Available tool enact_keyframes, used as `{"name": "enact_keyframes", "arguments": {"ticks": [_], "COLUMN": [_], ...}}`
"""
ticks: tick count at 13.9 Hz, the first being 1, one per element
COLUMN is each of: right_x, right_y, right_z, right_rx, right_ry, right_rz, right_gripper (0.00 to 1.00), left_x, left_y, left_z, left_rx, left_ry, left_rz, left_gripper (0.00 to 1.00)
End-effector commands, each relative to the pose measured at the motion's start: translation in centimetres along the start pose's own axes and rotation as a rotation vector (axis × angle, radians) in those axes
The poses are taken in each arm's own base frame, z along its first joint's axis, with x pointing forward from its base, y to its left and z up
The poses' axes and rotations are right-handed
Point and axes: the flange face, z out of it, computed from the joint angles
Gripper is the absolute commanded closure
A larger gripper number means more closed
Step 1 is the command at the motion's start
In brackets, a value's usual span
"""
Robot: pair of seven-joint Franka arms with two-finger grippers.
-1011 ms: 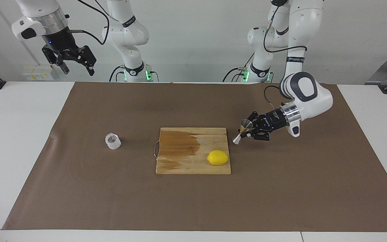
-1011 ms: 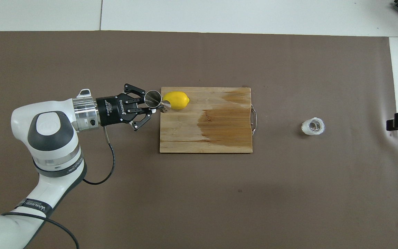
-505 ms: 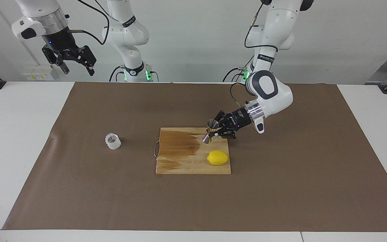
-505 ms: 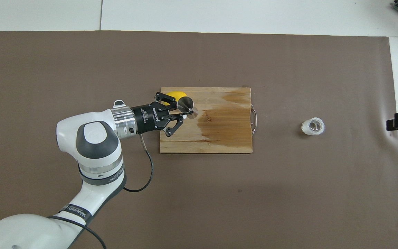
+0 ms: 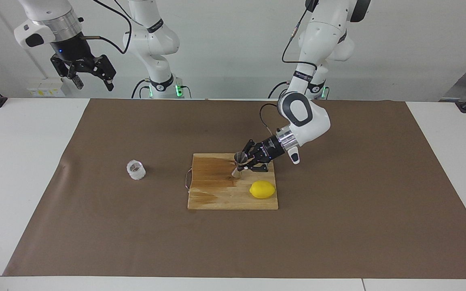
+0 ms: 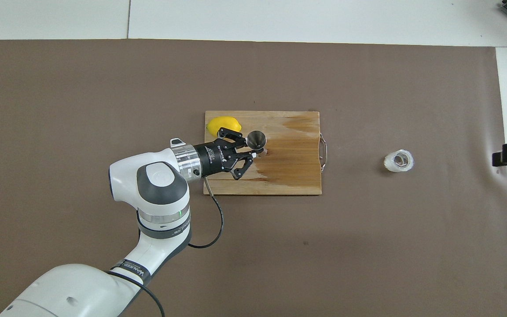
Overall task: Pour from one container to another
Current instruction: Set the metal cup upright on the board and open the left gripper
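Observation:
My left gripper (image 5: 244, 163) is shut on the steel jigger (image 5: 238, 162) and holds it roughly upright, slightly tilted, over the middle of the wooden cutting board (image 5: 217, 198). In the overhead view the left gripper (image 6: 251, 147) and the jigger (image 6: 256, 140) show over the board (image 6: 293, 176), beside the lemon. The small clear whitish cup (image 5: 136, 169) stands on the brown mat toward the right arm's end; it also shows in the overhead view (image 6: 398, 161). My right gripper (image 5: 91, 76) waits open, high in the air, well apart from the cup.
A yellow lemon (image 5: 262, 189) lies on the board at its edge farther from the robots, also seen from above (image 6: 223, 125). The board has a dark wet patch and a metal handle (image 5: 187, 180) toward the cup. A brown mat (image 5: 338, 226) covers the table.
My left arm has carried the jigger from beside the board at the left arm's end to over the board's middle, toward the cup. The right arm and the cup have not moved.

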Motion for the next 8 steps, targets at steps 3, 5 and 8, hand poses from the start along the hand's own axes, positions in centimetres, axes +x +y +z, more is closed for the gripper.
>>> {"name": "enact_keyframes", "arguments": {"ticks": [3,5,8], "right_x": [-0.5,-0.5,-0.5], "right_y": [0.3,0.3,0.3], "right_z": [-0.2,-0.2,-0.2], "right_rx": [-0.010,-0.010,-0.010], "right_ry": [-0.007,-0.007,-0.006], "right_rz": [-0.012,-0.012,-0.012], "right_gripper": [0.00,0.00,0.00], "left_x": [-0.2,0.1,0.5], "left_y": [-1.5,-1.7,-2.2], "left_z": [2.1,2.4,2.7], "left_rx": [-0.026,-0.022,-0.024], "left_ry": [0.019,0.025,0.019], "left_rz": [-0.014,-0.008,0.022], "left_gripper": [1.00,1.00,1.00]}}
